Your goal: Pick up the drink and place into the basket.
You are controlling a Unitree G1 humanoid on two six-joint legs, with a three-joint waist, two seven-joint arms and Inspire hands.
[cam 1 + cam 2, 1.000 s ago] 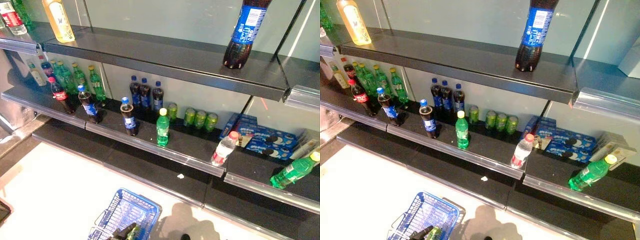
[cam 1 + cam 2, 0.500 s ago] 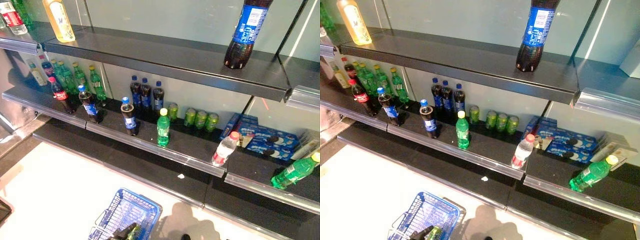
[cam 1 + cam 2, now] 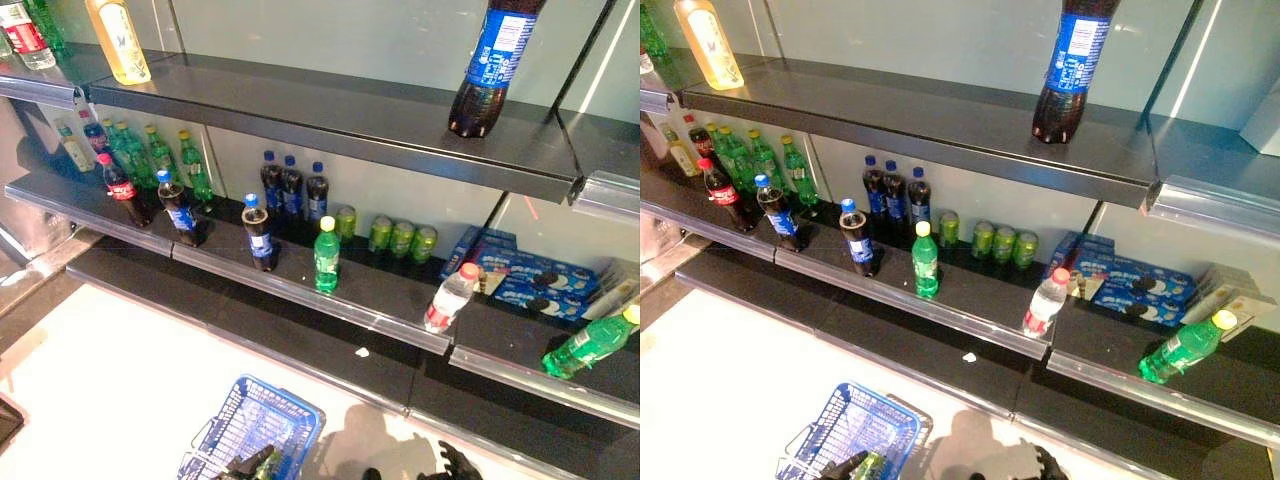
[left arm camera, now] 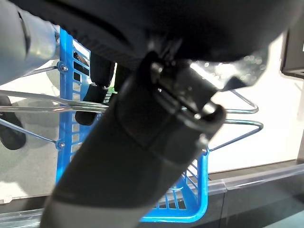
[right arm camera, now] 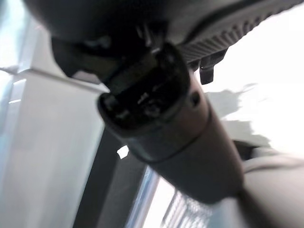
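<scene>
A blue wire basket hangs low at the bottom of the eye views. My left hand is over it, fingers curled round its wire handles. A green can lies inside the basket. On the middle shelf stand a green bottle with a yellow cap, dark cola bottles and a clear bottle with a red cap. My right hand shows at the bottom edge, right of the basket, fingers relaxed and holding nothing.
Several green cans and blue biscuit boxes sit at the back of the middle shelf. A green bottle lies tilted at its right end. A large cola bottle stands on the upper shelf. The shelf rail juts forward.
My right hand has risen into view at the bottom edge, right of the basket. The basket and the shelf bottles stay where they were.
</scene>
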